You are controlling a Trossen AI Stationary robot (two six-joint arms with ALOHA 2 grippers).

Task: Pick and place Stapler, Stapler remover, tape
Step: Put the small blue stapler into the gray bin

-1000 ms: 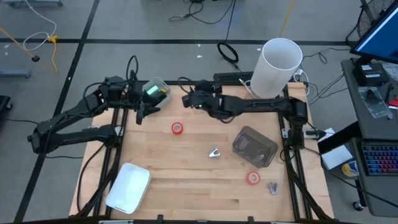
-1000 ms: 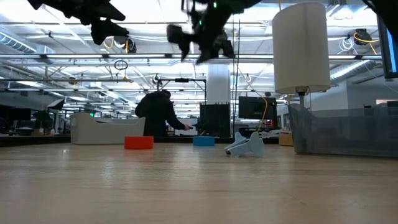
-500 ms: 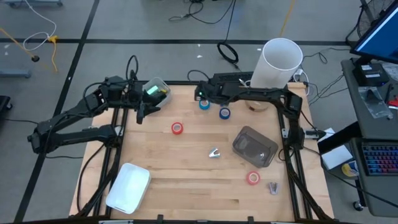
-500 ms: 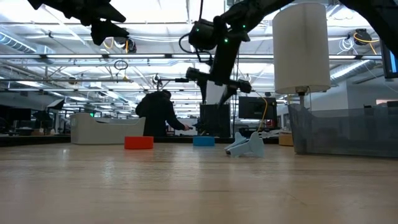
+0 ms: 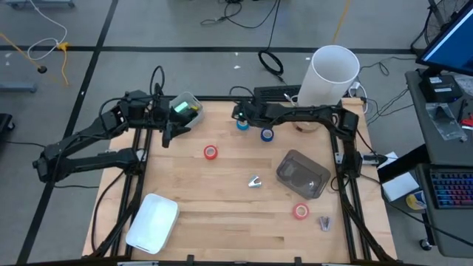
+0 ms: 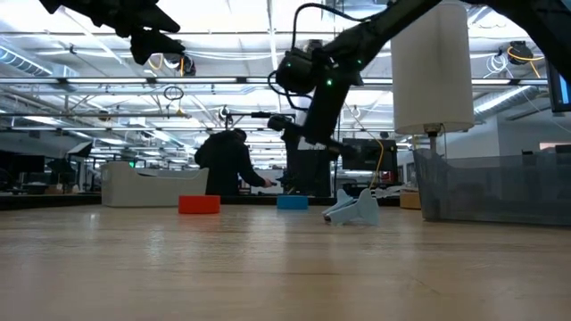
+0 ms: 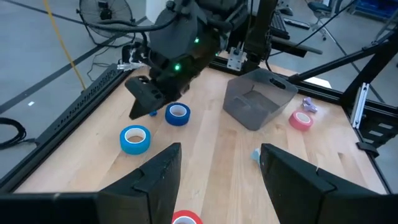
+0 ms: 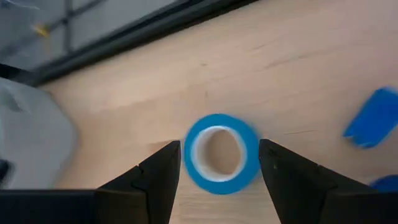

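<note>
My right gripper (image 5: pixel 238 115) hangs open above a light blue tape roll (image 8: pixel 219 152), which lies flat on the table's far side; the fingers stand to either side of it, clear of it. A darker blue roll (image 5: pixel 267 134) lies beside it. One red roll (image 5: pixel 211 152) lies mid-table, another (image 5: pixel 300 211) near the front right. The pale stapler remover (image 5: pixel 255 182) rests in the middle, and a small purplish stapler (image 5: pixel 325 222) lies at the front right. My left gripper (image 7: pixel 221 168) waits open and raised at the far left.
A grey see-through bin (image 5: pixel 303 174) sits right of centre. A white tray (image 5: pixel 153 222) lies at the front left, a clear tub (image 5: pixel 188 108) at the far left corner, and a tall white cylinder (image 5: pixel 332 80) at the far right. A person stands in the room behind.
My right gripper has sunk toward the light blue roll, drawing back a little toward the table's right edge and uncovering both blue rolls. It has rolled about its own axis and tipped downward. Its fingers stay open.
</note>
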